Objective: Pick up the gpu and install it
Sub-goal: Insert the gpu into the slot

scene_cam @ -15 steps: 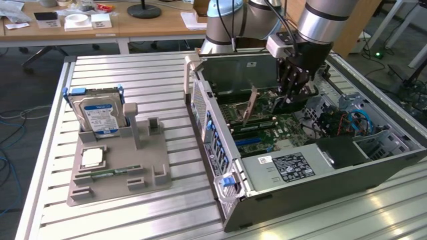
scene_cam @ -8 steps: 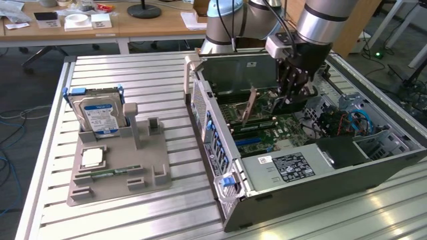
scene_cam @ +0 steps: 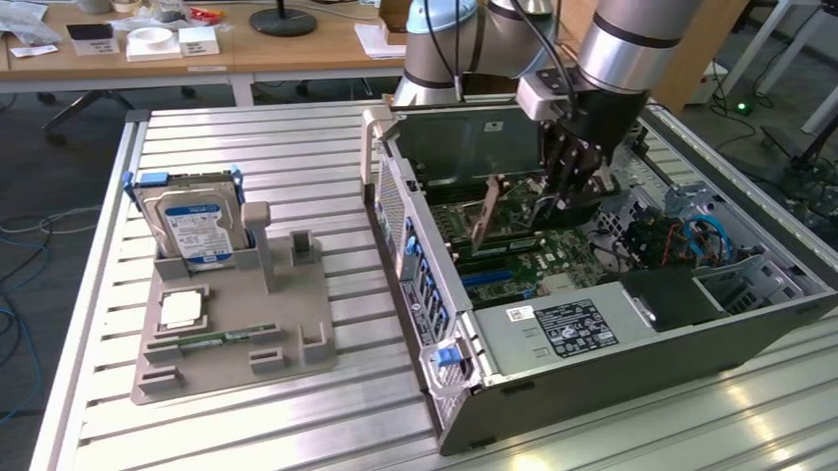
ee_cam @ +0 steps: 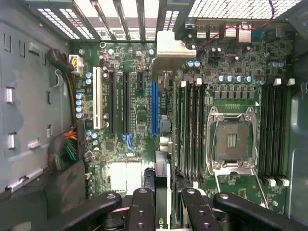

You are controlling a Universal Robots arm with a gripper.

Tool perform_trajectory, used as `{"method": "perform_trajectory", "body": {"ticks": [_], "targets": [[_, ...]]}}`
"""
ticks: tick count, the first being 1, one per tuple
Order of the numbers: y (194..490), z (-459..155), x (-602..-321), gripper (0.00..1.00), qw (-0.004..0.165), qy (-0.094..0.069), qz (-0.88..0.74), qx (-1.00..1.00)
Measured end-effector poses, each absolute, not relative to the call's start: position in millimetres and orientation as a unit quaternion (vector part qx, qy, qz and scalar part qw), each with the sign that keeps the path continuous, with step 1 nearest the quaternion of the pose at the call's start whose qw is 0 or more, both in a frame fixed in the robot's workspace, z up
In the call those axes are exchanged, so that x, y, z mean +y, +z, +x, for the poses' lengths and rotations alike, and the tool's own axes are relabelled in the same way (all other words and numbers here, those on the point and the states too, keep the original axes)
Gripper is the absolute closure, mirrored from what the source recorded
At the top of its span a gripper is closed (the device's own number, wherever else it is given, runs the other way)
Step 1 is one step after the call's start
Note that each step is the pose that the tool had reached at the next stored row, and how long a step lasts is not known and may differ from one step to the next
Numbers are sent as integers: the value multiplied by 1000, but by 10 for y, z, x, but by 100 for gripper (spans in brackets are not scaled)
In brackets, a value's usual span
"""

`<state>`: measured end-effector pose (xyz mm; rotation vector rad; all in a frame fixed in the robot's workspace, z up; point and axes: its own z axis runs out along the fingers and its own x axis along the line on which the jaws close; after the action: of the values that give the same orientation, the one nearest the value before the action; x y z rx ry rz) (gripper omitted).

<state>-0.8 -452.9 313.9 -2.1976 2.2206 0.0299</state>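
Wrist view: tool (ee_cam: pixel 163 204) grips edge-on gpu (ee_cam: pixel 161 166), partly hidden.

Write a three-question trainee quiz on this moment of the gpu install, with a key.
1. Short answer: what keeps the hard drive standing on edge?
2. Multiple choice: the tool is shut on A) the hard drive, B) the gpu, C) nothing.
3. True or false: the tool is outside the computer case.
Key: 1. The grey holder, at the exterior view's left of the case. 2. B. 3. False; it reaches inside the open case, over the motherboard.
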Motion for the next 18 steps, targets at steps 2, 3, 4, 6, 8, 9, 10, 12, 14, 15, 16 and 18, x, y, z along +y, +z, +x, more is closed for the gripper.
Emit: {"method": "perform_trajectory", "body": {"ticks": [2, 3, 4, 6, 8, 9, 10, 12, 14, 15, 16, 18], "targets": [[3118, -38, -4529, 74, 9, 10, -703, 711], [3108, -50, -4530, 74, 9, 10, -703, 711], [3098, -62, -4530, 74, 9, 10, -703, 711], [3079, -85, -4530, 74, 9, 10, -703, 711], [3062, -108, -4530, 74, 9, 10, -703, 711], [3061, -114, -4530, 74, 9, 10, -703, 711], [3061, -114, -4530, 74, 9, 10, -703, 711], [3061, -114, -4530, 74, 9, 10, -703, 711], [3047, -123, -4530, 74, 9, 10, -703, 711], [3036, -130, -4530, 74, 9, 10, -703, 711], [3024, -137, -4530, 74, 9, 10, -703, 711], [2997, -154, -4530, 74, 9, 10, -703, 711]]}}
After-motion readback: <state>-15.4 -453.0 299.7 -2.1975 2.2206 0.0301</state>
